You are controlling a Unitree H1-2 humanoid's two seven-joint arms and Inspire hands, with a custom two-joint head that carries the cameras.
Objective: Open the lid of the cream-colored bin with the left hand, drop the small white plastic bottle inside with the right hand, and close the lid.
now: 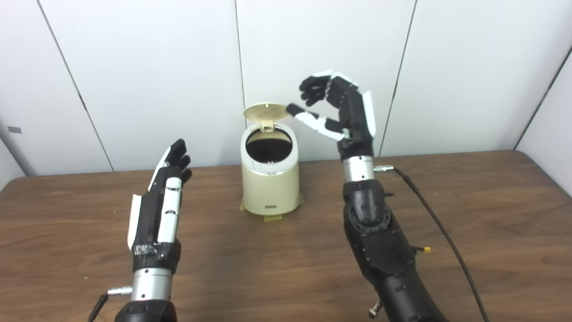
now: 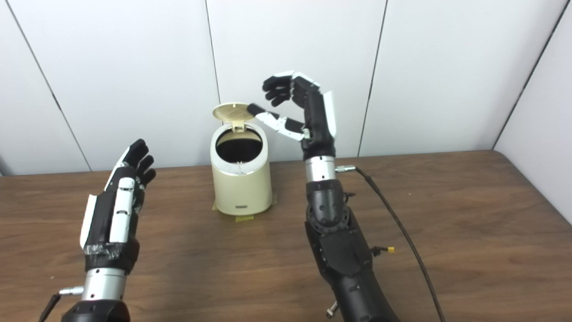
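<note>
The cream-colored bin (image 1: 270, 188) stands at the back middle of the wooden table (image 1: 469, 250), its round lid (image 1: 266, 112) tipped up at the rear and the dark inside showing. My right hand (image 1: 342, 114) is raised just right of the bin's top, fingers curled but apart, holding nothing; its thumb reaches toward the lid's edge. Well left of the bin, my left hand (image 1: 158, 205) hovers over the table with straight, spread fingers and nothing in it. No small white bottle shows in either view.
A black cable (image 1: 440, 228) runs from my right wrist across the table to the right. Yellow tape (image 1: 272, 218) sits under the bin's base. White wall panels (image 1: 156, 67) rise right behind the table's far edge.
</note>
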